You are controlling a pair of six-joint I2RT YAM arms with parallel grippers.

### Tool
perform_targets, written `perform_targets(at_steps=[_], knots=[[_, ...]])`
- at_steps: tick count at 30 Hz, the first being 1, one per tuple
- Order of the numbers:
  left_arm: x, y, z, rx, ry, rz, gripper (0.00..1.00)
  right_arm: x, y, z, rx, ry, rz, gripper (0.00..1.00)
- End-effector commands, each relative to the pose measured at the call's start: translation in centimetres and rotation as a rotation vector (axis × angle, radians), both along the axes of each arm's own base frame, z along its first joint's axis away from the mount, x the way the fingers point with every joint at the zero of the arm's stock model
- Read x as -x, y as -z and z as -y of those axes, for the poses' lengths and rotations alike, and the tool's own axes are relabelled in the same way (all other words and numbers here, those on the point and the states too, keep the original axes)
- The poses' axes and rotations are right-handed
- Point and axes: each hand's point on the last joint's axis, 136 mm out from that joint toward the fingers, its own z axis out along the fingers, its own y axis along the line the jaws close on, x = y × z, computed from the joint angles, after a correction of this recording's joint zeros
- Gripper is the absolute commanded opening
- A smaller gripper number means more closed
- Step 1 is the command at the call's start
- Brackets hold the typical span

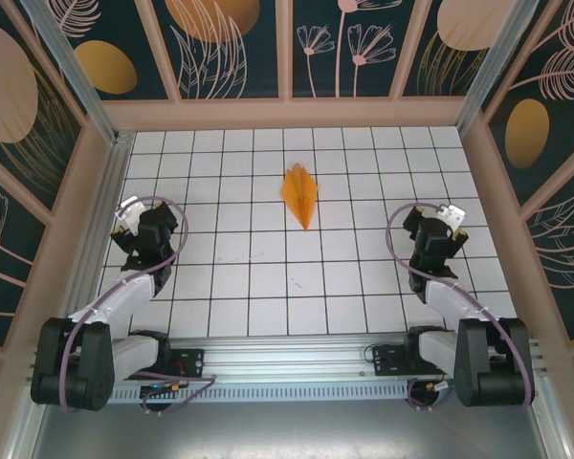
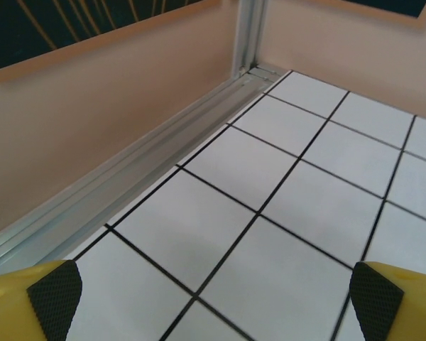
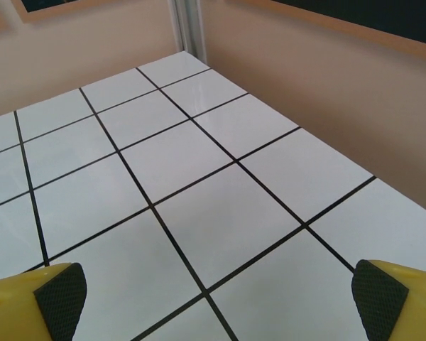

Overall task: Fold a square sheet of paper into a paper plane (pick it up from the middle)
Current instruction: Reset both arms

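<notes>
From above, the paper plane [image 1: 299,195] lies as a narrow orange dart on the tiled table [image 1: 230,277], towards the far middle and well apart from both arms. It looks finished, which would explain why the left gripper [image 1: 126,218] and right gripper [image 1: 450,218] sit out at the sides, away from it. In the left wrist view the pads [image 2: 55,293] stand at opposite edges with floor between them, spread wide and holding nothing. The right wrist view gives the same: jaws wide and unladen.

I see both arms bent at the elbows. My left gripper [image 1: 126,220] sits mid-left of the top view and my right gripper [image 1: 450,218] mid-right, both with jaws spread wide and empty.
</notes>
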Motion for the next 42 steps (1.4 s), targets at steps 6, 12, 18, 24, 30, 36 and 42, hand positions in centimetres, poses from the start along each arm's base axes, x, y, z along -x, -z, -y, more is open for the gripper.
perform_targets(at_steps=[6,12,18,24,30,36,42], knots=[[-0.7,-2.2,1.6,-0.124,0.184,0.203,0.99,-2.5,-1.8,-2.9,0.074,-0.199,0.166,0.99],[-0.9,-3.0,3.9,-0.189,0.348,0.336,0.99,-4.2,-1.5,-4.8,0.084,-0.308,0.194,0.99],[-3.2,-1.2,4.1,-0.173,0.381,0.306,0.99,-4.7,-0.2,-5.1,0.078,-0.340,0.177,0.99],[-3.6,-0.5,3.6,-0.159,0.360,0.289,0.99,-4.8,-0.1,-5.1,0.070,-0.345,0.173,0.99],[-3.7,-0.4,3.5,-0.156,0.355,0.284,0.99,-4.5,0.5,-4.7,0.054,-0.337,0.190,0.99],[-3.3,-0.5,2.9,-0.156,0.321,0.290,0.99,-4.6,0.7,-4.6,0.044,-0.340,0.183,0.99],[-3.4,-0.6,3.7,-0.167,0.368,0.297,0.98,-4.6,0.7,-4.6,0.044,-0.340,0.181,0.99]])
